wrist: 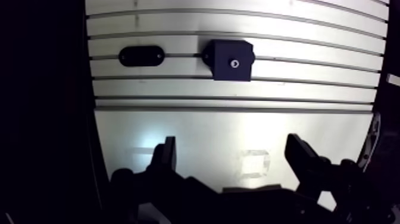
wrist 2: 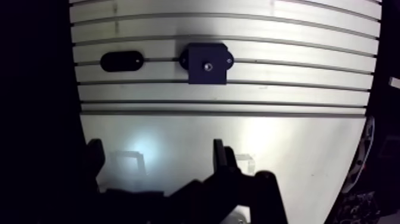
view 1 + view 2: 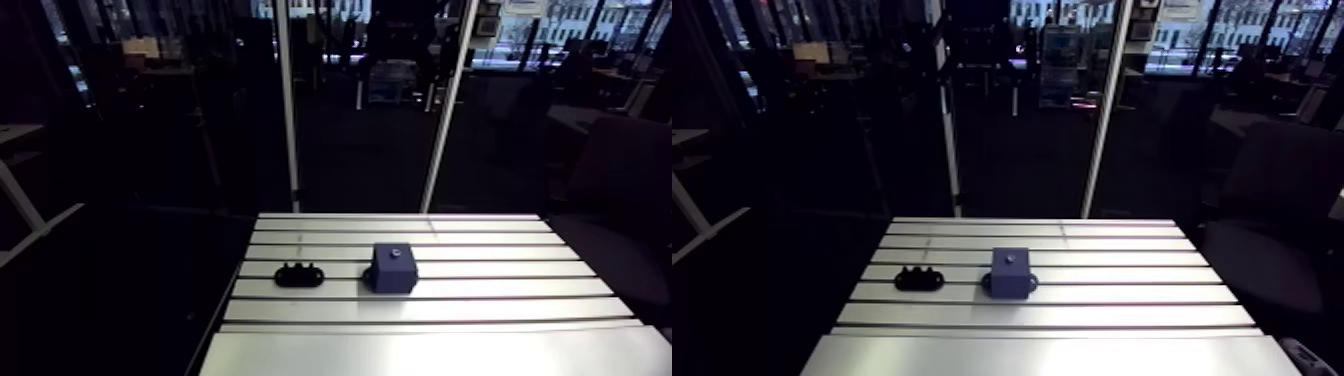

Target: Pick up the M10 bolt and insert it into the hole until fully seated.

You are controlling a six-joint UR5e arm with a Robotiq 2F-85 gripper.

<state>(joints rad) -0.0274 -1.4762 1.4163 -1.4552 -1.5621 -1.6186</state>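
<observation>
The bolt sits in the blue block, just beside the black oval holder on the slotted desk; the pale dot atop the block is its head. The jaws stand wide apart and empty, well short of the block. A steel bolt should be stiff, slippery and dense for its size: grip across its head.

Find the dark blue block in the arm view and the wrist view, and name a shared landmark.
Arm view: the dark blue block sits mid-way across the table.
Wrist view: the block lies ahead of the open gripper, clear of its fingers.
Shared landmark: the black oval piece beside it, in line along the slots.
</observation>
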